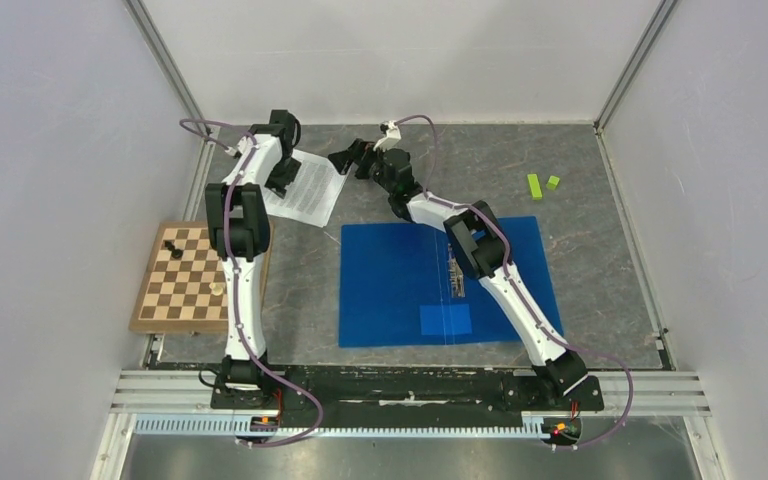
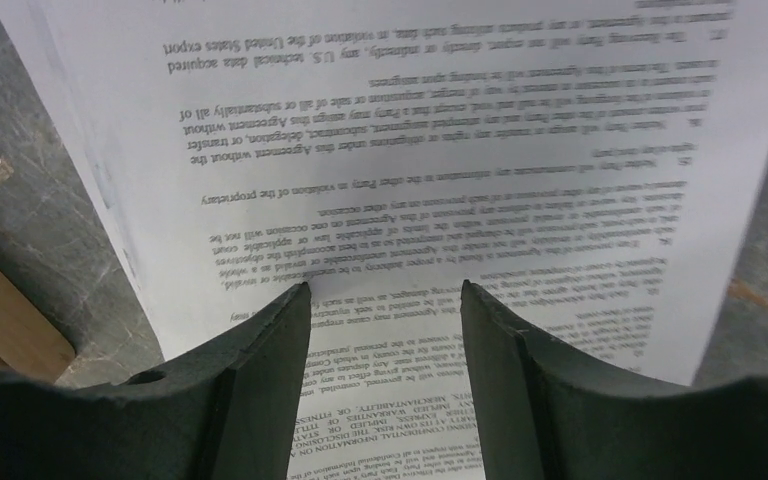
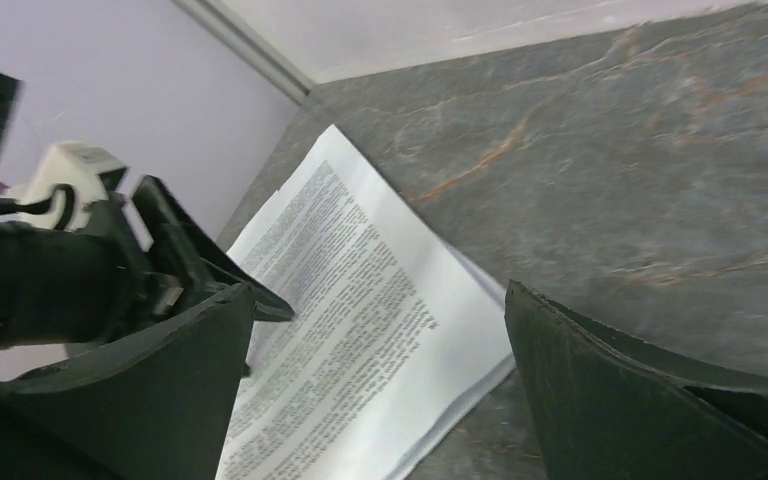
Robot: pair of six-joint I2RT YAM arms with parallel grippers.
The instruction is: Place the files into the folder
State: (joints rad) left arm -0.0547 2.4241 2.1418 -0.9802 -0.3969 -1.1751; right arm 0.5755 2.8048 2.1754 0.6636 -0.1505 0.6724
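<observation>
Chessboard (image 1: 185, 285) at the left edge of the table (image 1: 580, 230), a few pieces on it. Not part of the job.

Left arm reaches to the far left, and the left gripper (image 2: 385, 290) hangs low over the files (image 1: 310, 195). Jaws partly open. Printed sheet shows in the gap between the fingers (image 2: 260, 350) and nothing is clamped. From the right wrist view one finger tip seems to meet the sheets' printed face, but I cannot tell if it is touching.

Files lie flat on the bare table at far left-centre, well outside the folder. Their long axis runs roughly left to right, leaning a little toward the bases at the right end. The text reads upside down from the left wrist, so that gripper comes in over one short end.

Right gripper (image 3: 377, 290) is just right of the sheets, facing left toward them with jaws wide and empty. The sheets' far right corner lies ahead, between the spread fingers.

Folder (image 1: 400, 270) lies open and flat at centre, metal clip (image 1: 457, 275) along the spine, with the right arm crossing above it. It is to the right of the files and nearer the bases, with a strip of bare table between.

Green blocks (image 1: 543, 184) at far right, idle.

Judgement: the left arm is nearer and is already over the stack. The carry runs rightward and toward the bases, and thin flat sheets will be hard to lift off the table
</observation>
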